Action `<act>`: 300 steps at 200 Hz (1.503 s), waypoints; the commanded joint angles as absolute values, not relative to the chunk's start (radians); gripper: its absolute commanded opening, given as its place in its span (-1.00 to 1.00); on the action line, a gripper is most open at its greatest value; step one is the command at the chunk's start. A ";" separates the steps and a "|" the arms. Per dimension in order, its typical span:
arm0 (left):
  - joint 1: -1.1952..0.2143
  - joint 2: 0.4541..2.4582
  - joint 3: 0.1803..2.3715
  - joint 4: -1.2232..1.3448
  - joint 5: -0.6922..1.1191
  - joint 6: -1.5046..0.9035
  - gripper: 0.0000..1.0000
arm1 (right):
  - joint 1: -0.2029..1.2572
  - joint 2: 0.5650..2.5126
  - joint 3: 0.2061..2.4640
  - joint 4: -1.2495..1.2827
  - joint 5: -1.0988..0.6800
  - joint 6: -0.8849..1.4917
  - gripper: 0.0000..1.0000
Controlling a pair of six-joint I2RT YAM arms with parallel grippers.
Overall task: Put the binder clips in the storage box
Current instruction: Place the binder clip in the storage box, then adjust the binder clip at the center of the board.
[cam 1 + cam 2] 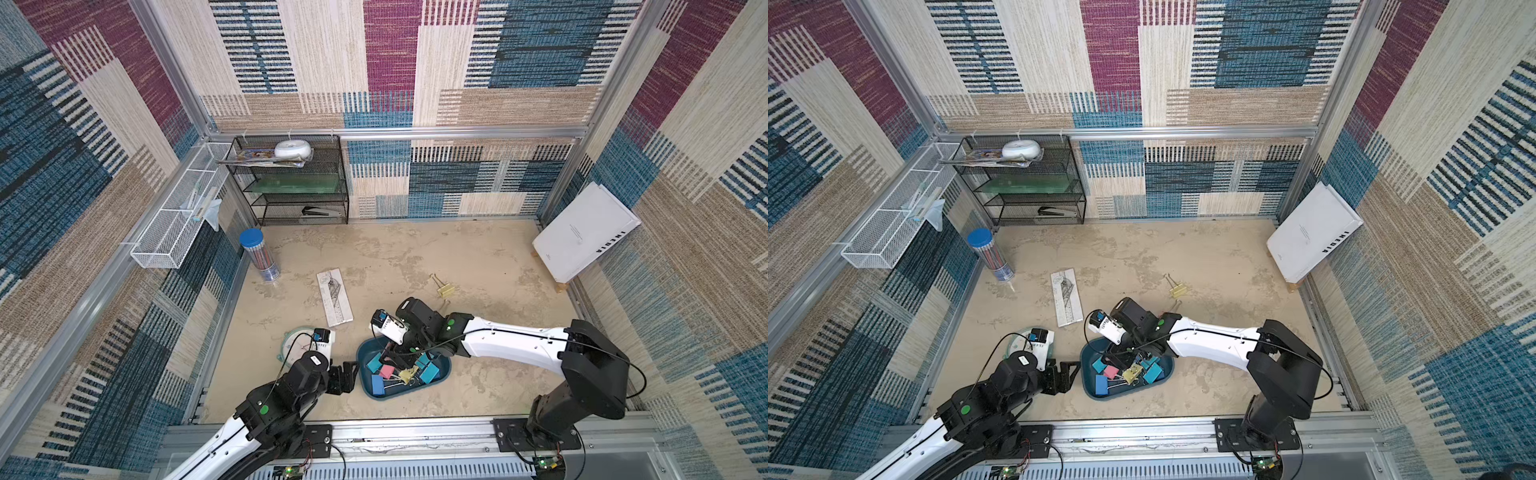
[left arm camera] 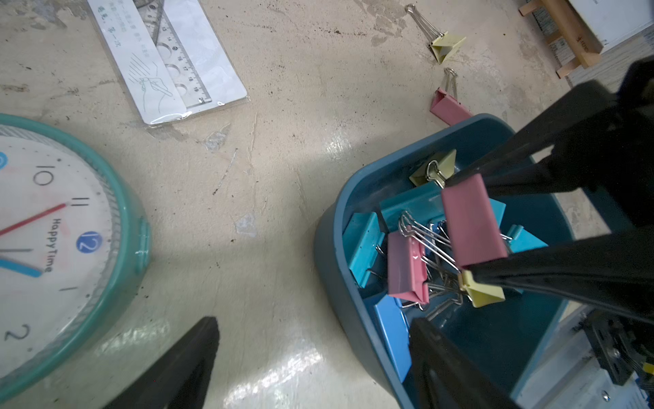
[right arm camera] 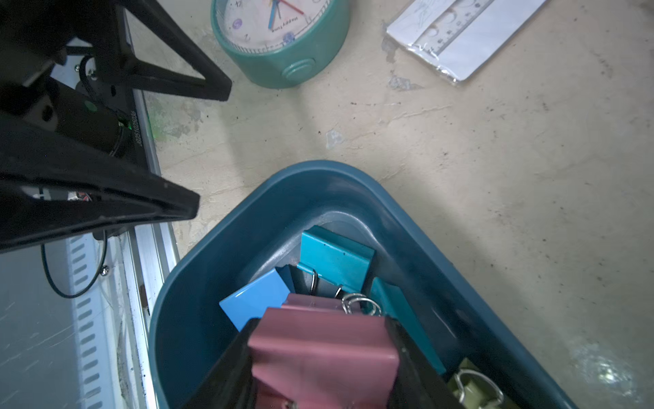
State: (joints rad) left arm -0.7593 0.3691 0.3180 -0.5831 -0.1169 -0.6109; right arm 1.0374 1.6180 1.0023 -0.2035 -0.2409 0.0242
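Pink binder clip (image 2: 474,221) clamped lengthwise in right gripper (image 3: 320,336) over storage box (image 2: 329,240), left gripper (image 1: 347,376) spread, empty

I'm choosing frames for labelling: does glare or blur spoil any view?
Left wrist: glare patches on the table, clips in the storage box sharp. Right wrist: the gripped pink binder clip looks soft, close to the lens. Both top views: even light, no glare.

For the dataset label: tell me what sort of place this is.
Probably a mock desk inside a robot test cell: carpet-lined walls on an aluminium frame, a mesh rack, and stationery like the ruler, clock and clips.
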 commanded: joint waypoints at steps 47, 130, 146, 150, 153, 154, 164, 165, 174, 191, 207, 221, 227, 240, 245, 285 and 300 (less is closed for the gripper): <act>-0.759 0.366 0.320 -0.569 -0.126 -0.608 0.76 | 1.043 1.735 1.074 -0.160 -0.254 -0.160 0.12; -0.759 0.365 0.320 -0.571 -0.131 -0.610 0.77 | 1.043 1.779 1.104 -0.126 -0.289 -0.200 0.51; -0.759 0.366 0.320 -0.570 -0.132 -0.610 0.77 | 1.042 1.737 1.089 -0.112 -0.269 -0.202 0.54; -0.758 0.366 0.319 -0.570 -0.132 -0.611 0.77 | 1.039 1.722 1.085 -0.111 -0.263 -0.203 0.55; -0.759 0.366 0.320 -0.569 -0.131 -0.610 0.77 | 1.037 1.714 1.083 -0.111 -0.262 -0.203 0.55; -0.759 0.366 0.320 -0.570 -0.132 -0.610 0.78 | 1.036 1.708 1.083 -0.111 -0.262 -0.204 0.55; -0.759 0.366 0.320 -0.571 -0.132 -0.609 0.78 | 1.023 1.659 1.068 -0.108 -0.259 -0.201 0.56; -0.759 0.367 0.320 -0.571 -0.131 -0.609 0.78 | 1.021 1.653 1.067 -0.108 -0.257 -0.200 0.56; -0.759 0.367 0.320 -0.570 -0.130 -0.610 0.77 | 0.996 1.601 1.049 -0.103 -0.242 -0.193 0.57; -0.759 0.369 0.319 -0.568 -0.129 -0.609 0.77 | 0.908 1.516 1.006 -0.079 -0.182 -0.135 0.60; -0.758 0.368 0.320 -0.568 -0.129 -0.609 0.77 | 0.790 1.477 0.980 -0.085 -0.080 -0.064 0.62; -0.759 0.368 0.320 -0.568 -0.129 -0.609 0.77 | 0.661 1.492 0.994 -0.122 -0.020 -0.012 0.53; -0.759 0.368 0.320 -0.568 -0.130 -0.609 0.77 | 0.611 1.508 1.005 -0.140 -0.004 0.007 0.40; -0.759 0.369 0.321 -0.568 -0.130 -0.610 0.77 | 0.507 1.541 1.020 -0.144 -0.034 0.049 0.04; -0.759 0.369 0.320 -0.568 -0.130 -0.610 0.77 | 0.476 1.549 1.020 -0.138 -0.062 0.063 -0.11; -0.759 0.370 0.320 -0.569 -0.132 -0.611 0.77 | 0.437 1.668 1.093 -0.121 -0.176 0.027 -0.21; -0.759 0.370 0.320 -0.571 -0.132 -0.610 0.77 | 0.439 1.752 1.150 -0.157 -0.235 0.013 -0.26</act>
State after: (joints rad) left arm -0.7593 0.3691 0.3180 -0.5835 -0.1284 -0.6144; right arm 0.4393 1.6642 1.0824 -0.1162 -0.1253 0.0307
